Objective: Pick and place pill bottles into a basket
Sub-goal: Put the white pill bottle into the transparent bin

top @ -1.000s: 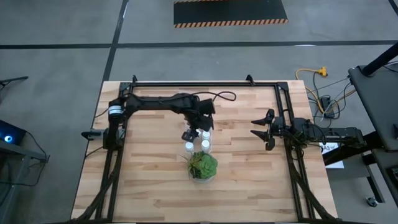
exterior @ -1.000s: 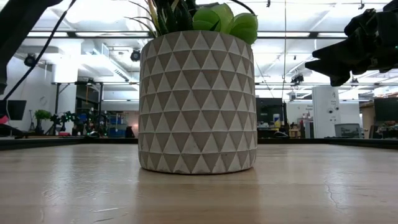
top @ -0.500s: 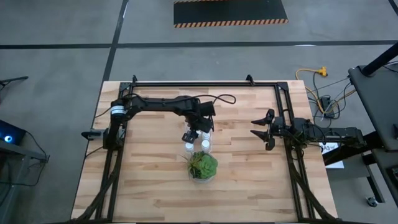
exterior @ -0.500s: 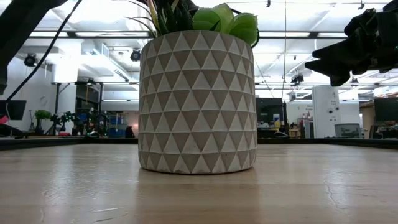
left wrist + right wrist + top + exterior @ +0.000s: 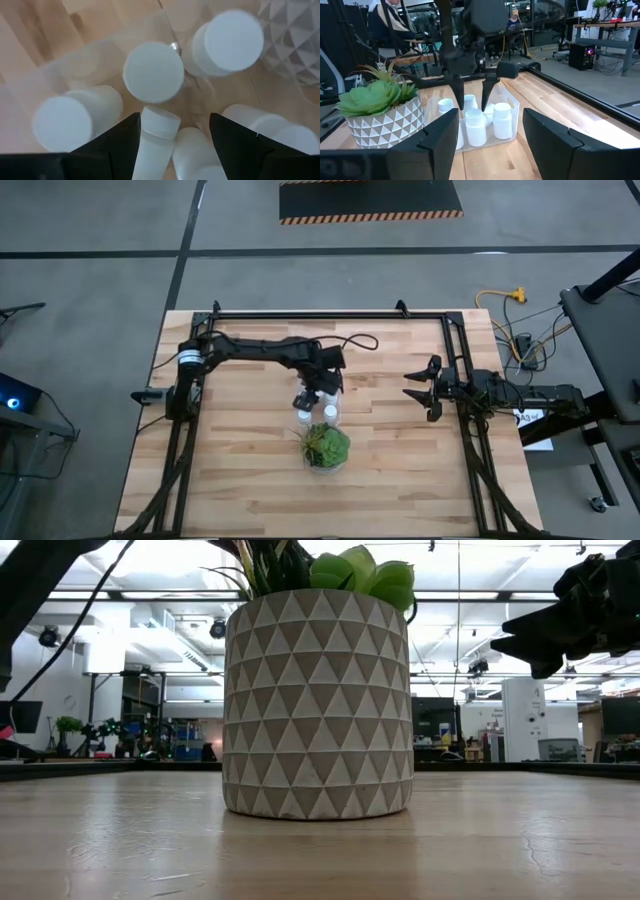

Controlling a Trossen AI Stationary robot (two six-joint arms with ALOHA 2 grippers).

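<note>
Left gripper (image 5: 472,102) hangs directly above clear rectangular plastic basket (image 5: 512,107), fingers spread, empty. Small white capped pill bottles (image 5: 154,72) stand or lie beneath, one cap between fingertips. Right gripper (image 5: 420,392) well apart, part open, empty.

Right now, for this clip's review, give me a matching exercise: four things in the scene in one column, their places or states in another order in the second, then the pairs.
Things:
1. left claw
2. right claw
3. basket
4. potted plant

Places or states:
A. clear bin on the table, with white pill bottles in it
B. open, in the air at the table's right side, away from the bottles
C. on the table beside the basket, green leaves in a patterned pot
D. open, pointing down over the bottles in the basket

Pairs: 1-D, 2-B, 3-A, 4-C
</note>
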